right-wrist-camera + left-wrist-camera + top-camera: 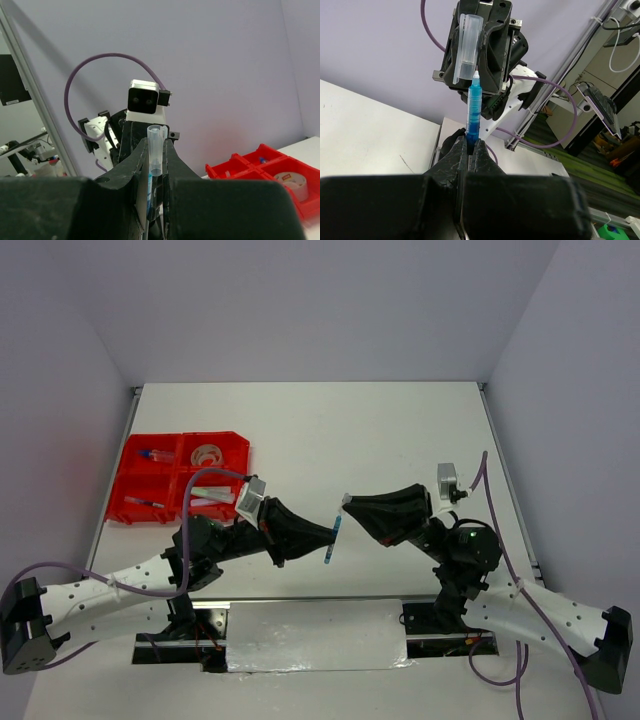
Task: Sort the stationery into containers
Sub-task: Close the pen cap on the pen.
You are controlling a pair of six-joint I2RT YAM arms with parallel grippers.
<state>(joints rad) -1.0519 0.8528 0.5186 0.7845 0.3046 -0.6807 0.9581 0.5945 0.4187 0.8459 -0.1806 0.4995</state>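
A thin blue pen [333,540] stands up out of my left gripper [328,533], which is shut on its middle. In the left wrist view the pen [474,112] points its white tip at a clear pen cap [467,47]. My right gripper [348,506] is shut on that cap [155,137], facing the left gripper above the table's middle. The cap's mouth sits just off the pen tip [150,185], slightly to one side. The red tray [135,455] lies at the left with a tape roll [208,454], two blue pens [155,454] and small pale items [210,500] in its compartments.
The white table [400,430] is walled by grey panels on three sides. Purple cables [150,585] loop off both arms. In the right wrist view the tray [250,162] and its tape roll [294,182] lie to the lower right.
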